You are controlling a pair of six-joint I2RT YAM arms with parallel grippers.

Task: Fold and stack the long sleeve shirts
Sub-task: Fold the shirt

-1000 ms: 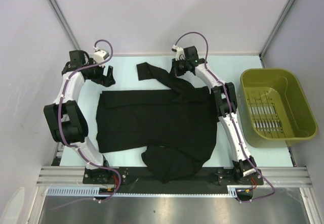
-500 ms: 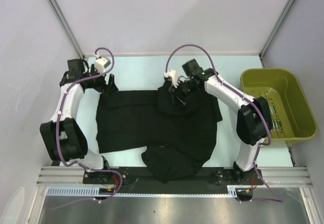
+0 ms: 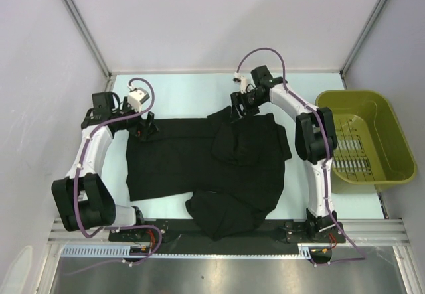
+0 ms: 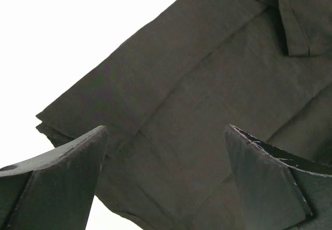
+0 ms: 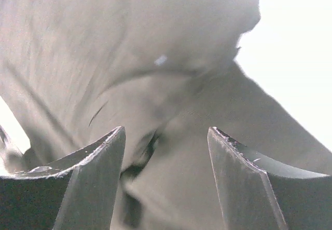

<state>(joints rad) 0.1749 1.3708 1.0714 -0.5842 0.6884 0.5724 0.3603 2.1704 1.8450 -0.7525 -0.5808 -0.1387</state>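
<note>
Lying spread across the middle of the pale desk [image 3: 179,91], a black long sleeve shirt [image 3: 192,161] is mostly flat. One sleeve [image 3: 242,141] is doubled back over its far right part. A rumpled black bundle [image 3: 219,218] sits at the near edge; whether it belongs to the same shirt or to a second one I cannot tell.

The left hand [image 3: 145,127] hovers at the far left corner of the fabric. In its wrist view its fingers [image 4: 62,173] stand wide apart with nothing between them, and layered cloth edges lie below.

The right hand [image 3: 242,106] is at the far edge of the folded sleeve. Its fingers [image 5: 88,178] are also apart, above creased fabric, clamped on nothing.

A small pale fleck [image 5: 161,59] shows on the cloth, too small to read as a tag or lettering.

An olive-green basket [image 3: 392,135] stands on the right, well apart from the shirt.
</note>
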